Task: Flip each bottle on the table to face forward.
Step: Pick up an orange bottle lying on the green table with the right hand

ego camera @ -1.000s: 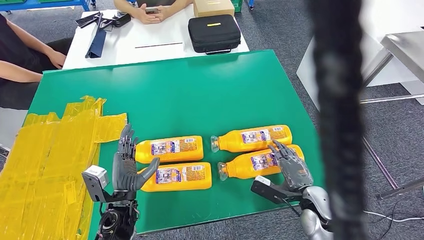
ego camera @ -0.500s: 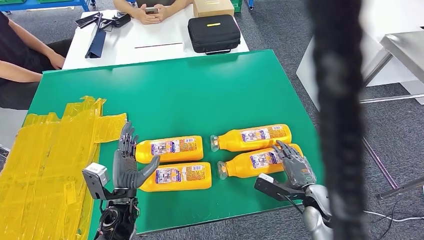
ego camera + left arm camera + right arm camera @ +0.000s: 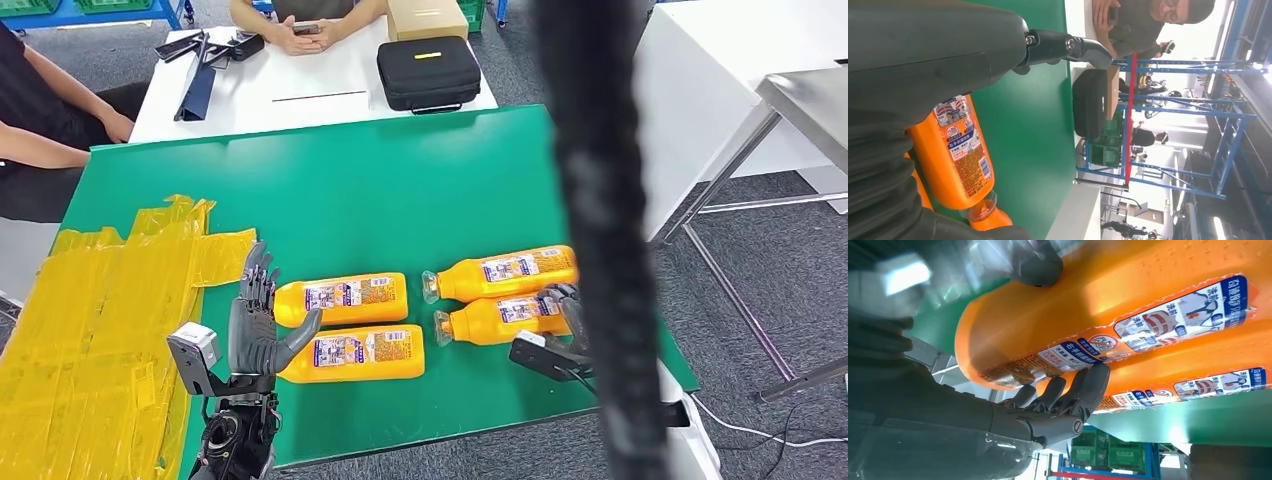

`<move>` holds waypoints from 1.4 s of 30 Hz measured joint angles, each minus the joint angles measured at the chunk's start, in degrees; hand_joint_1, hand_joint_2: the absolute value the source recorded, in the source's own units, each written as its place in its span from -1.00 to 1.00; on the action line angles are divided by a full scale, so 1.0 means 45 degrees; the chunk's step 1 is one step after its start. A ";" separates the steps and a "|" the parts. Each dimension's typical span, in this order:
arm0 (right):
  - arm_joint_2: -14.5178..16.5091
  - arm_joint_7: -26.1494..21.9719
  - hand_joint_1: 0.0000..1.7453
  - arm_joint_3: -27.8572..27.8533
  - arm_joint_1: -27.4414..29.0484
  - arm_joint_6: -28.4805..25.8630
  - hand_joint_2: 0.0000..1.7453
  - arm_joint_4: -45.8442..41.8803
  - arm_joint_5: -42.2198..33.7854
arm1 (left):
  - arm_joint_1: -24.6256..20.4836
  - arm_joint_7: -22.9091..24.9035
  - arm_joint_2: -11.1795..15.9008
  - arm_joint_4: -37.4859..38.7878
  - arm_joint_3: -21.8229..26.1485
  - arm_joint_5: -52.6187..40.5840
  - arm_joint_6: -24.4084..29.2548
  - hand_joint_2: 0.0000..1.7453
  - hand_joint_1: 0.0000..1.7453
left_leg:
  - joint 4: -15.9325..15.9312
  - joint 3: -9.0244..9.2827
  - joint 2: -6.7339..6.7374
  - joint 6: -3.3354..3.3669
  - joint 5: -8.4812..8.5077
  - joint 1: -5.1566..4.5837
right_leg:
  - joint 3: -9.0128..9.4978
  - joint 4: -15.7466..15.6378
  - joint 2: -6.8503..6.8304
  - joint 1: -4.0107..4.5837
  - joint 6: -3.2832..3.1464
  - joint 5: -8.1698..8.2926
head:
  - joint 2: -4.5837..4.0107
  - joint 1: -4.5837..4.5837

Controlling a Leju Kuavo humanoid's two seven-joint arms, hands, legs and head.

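Four orange bottles lie on their sides on the green table (image 3: 400, 190): far left (image 3: 340, 298), near left (image 3: 355, 353), far right (image 3: 505, 273), near right (image 3: 495, 318). My left hand (image 3: 255, 330) stands upright and open beside the neck ends of the left pair, its thumb lying between them. The left wrist view shows a labelled bottle (image 3: 955, 150) past the palm. My right hand (image 3: 562, 305) grips the base end of the near right bottle (image 3: 1128, 305). Its fingers (image 3: 1073, 395) press the labelled side and its thumb (image 3: 1038, 262) the opposite side. The far right bottle (image 3: 1208, 355) lies just beyond.
A blurred black bar (image 3: 600, 250) crosses the head view and hides part of my right hand. Crinkled yellow tape (image 3: 100, 320) covers the table's left. Behind stands a white table (image 3: 300, 90) with a black case (image 3: 428, 68), where people sit. A metal table (image 3: 800, 90) stands right.
The black bar now sits further left. My right hand has gone from lying on top of the near right bottle to gripping its base end. The left hand holds still.
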 joint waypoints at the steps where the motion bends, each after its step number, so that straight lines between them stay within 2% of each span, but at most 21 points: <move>1: -0.0015 0.0004 1.00 0.0020 -0.0018 0.0017 1.00 0.0033 0.0009 | 0.0000 -0.0001 0.0000 0.0001 0.0000 0.0001 0.0001 1.00 -1.00 | 0.0000 0.0012 0.0000 -0.0004 -0.0005 -0.0001 | 0.0011 0.0000 0.0000 -0.0001 0.0000 0.0000 | 0.0000 -0.0001; 11: -0.0521 0.0128 1.00 0.0484 -0.0225 0.1304 1.00 0.0363 0.0112 | 0.0000 0.0045 0.0000 0.0004 0.0005 0.0195 0.0038 1.00 -1.00 | -0.0002 0.0222 0.0004 0.0016 -0.0071 -0.0004 | 0.0118 -0.0028 0.0011 0.0001 0.0030 -0.0092 | 0.0000 -0.0001; 12: -0.0600 0.0135 0.59 0.0556 -0.0288 0.1463 1.00 0.0419 0.0096 | -0.0003 0.0051 0.0000 0.0005 0.0006 0.0226 0.0038 1.00 -1.00 | -0.0003 0.0267 0.0005 0.0021 -0.0098 -0.0004 | 0.0141 -0.0034 0.0013 0.0002 0.0030 -0.0114 | 0.0000 -0.0001; 15: -0.0905 0.0137 -0.92 0.0833 -0.0581 0.2008 1.00 0.0734 0.0031 | -0.0060 0.0066 0.0000 0.0033 0.0019 0.0329 0.0040 1.00 -1.00 | -0.0006 0.0379 0.0014 0.0034 -0.0147 -0.0002 | 0.0247 -0.0053 0.0022 0.0007 0.0037 -0.0155 | 0.0000 0.0001; 16: -0.1017 0.0141 -1.00 0.0947 -0.0711 0.2235 1.00 0.0901 0.0016 | -0.0105 0.0072 0.0000 0.0047 0.0024 0.0360 0.0041 1.00 -1.00 | -0.0006 0.0401 0.0015 0.0041 -0.0154 -0.0002 | 0.0274 -0.0058 0.0024 0.0008 0.0044 -0.0163 | 0.0000 0.0000; 20: -0.1432 0.0311 -1.00 0.1395 -0.1085 0.3096 1.00 0.1833 0.0151 | -0.0271 0.0117 0.0000 0.0114 0.0064 0.0504 0.0071 1.00 -1.00 | -0.0006 0.0449 0.0005 0.0057 -0.0156 0.0004 | 0.0361 -0.0092 0.0020 0.0015 0.0068 -0.0176 | 0.0000 0.0010; 25: -0.1855 0.0447 -1.00 0.1931 -0.1681 0.3601 1.00 0.2721 -0.0093 | -0.0340 0.0185 0.0000 0.0125 0.0114 0.0657 0.0104 1.00 -1.00 | -0.0006 0.0572 0.0130 0.0078 -0.0203 0.0023 | 0.0470 -0.0168 0.0111 0.0041 0.0073 -0.0176 | 0.0000 0.0005; 29: -0.2277 0.0442 -1.00 0.2292 -0.1924 0.3944 1.00 0.3064 -0.0492 | -0.0390 0.0204 0.0000 0.0132 0.0118 0.0766 0.0114 1.00 -1.00 | -0.0007 0.0642 0.0105 0.0102 -0.0233 0.0052 | 0.0587 -0.0226 0.0099 0.0069 0.0099 -0.0219 | 0.0000 0.0006; 30: -0.2356 0.0442 -0.57 0.2362 -0.1955 0.3995 1.00 0.3110 -0.0567 | -0.0395 0.0205 0.0000 0.0138 0.0120 0.0773 0.0115 1.00 -1.00 | -0.0007 0.0654 0.0098 0.0109 -0.0241 0.0058 | 0.0608 -0.0237 0.0097 0.0073 0.0100 -0.0222 | 0.0000 0.0006; 33: -0.2598 0.0437 0.93 0.2559 -0.2006 0.4208 1.00 0.3201 -0.0899 | -0.0418 0.0204 0.0001 0.0171 0.0121 0.0832 0.0115 1.00 -1.00 | -0.0007 0.0681 0.0074 0.0128 -0.0256 0.0069 | 0.0661 -0.0276 0.0089 0.0079 0.0100 -0.0226 | 0.0000 0.0006; 34: -0.2677 0.0432 1.00 0.2607 -0.2010 0.4280 1.00 0.3215 -0.1038 | -0.0425 0.0197 0.0002 0.0191 0.0121 0.0867 0.0115 1.00 -1.00 | -0.0007 0.0686 0.0065 0.0132 -0.0259 0.0072 | 0.0675 -0.0287 0.0083 0.0080 0.0101 -0.0230 | 0.0000 0.0007; 42: -0.2964 0.0475 1.00 0.2676 -0.1915 0.4396 1.00 0.3185 -0.1745 | -0.0407 0.0056 0.0041 0.0288 0.0118 0.1035 0.0115 1.00 -1.00 | -0.0008 0.0690 0.0049 0.0172 -0.0284 0.0074 | 0.0725 -0.0357 0.0067 0.0079 0.0105 -0.0238 | 0.0000 0.0007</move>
